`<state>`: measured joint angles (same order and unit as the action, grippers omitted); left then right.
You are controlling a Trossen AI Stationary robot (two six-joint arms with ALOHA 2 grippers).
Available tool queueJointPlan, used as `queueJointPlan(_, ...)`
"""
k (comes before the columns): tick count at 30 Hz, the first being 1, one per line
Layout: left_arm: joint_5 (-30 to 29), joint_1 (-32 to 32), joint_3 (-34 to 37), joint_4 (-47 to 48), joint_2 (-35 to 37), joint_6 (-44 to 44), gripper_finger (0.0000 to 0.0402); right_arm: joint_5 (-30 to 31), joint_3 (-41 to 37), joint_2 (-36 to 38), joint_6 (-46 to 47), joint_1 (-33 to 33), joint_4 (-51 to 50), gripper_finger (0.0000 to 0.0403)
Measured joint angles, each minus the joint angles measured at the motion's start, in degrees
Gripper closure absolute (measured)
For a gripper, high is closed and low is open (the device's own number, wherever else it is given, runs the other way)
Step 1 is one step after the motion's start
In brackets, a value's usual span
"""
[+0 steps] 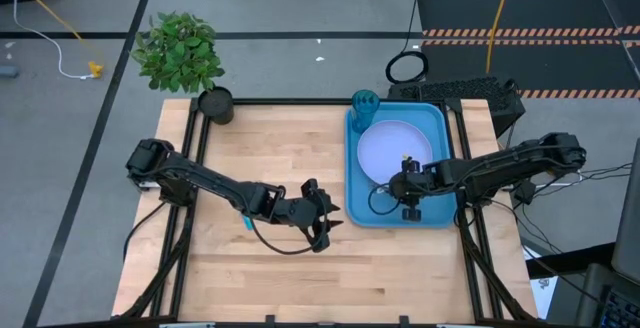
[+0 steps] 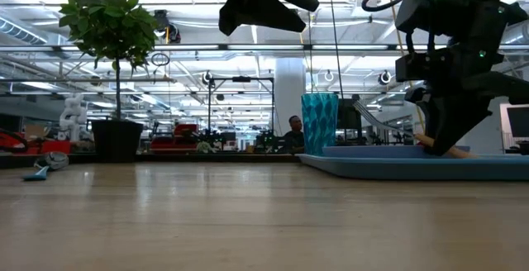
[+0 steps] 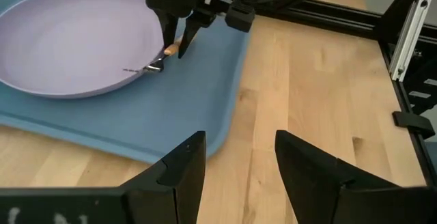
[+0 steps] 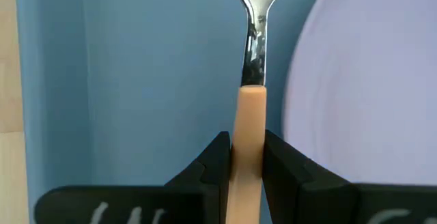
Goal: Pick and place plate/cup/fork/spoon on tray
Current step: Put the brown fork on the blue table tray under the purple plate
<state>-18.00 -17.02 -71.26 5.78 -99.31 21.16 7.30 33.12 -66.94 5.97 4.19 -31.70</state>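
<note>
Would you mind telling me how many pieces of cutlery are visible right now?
2. The fork is clamped in the right gripper over the tray, beside the plate. The spoon lies on the table beside the left arm. None appears hidden.

You are looking at a robotics lab or workshop hall. In the low view a long open room runs behind the pale wooden tabletop (image 2: pixel 248 221), with rows of ceiling lights and metal racks across the middle of the frame. In the high view, grey floor surrounds the table, with black-and-orange hazard-striped mats (image 1: pixel 520 13) at upper right and a yellow cable (image 1: pixel 55 18) at upper left.
</note>
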Motion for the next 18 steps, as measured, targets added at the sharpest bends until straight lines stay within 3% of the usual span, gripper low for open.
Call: queueJointPlan(18, 0.1, 0.0, 0.0, 0.0, 0.0, -1.5, 0.0222, -1.6, 0.0, 0.0, -1.1, 0.0, -0.7, 0.0344)
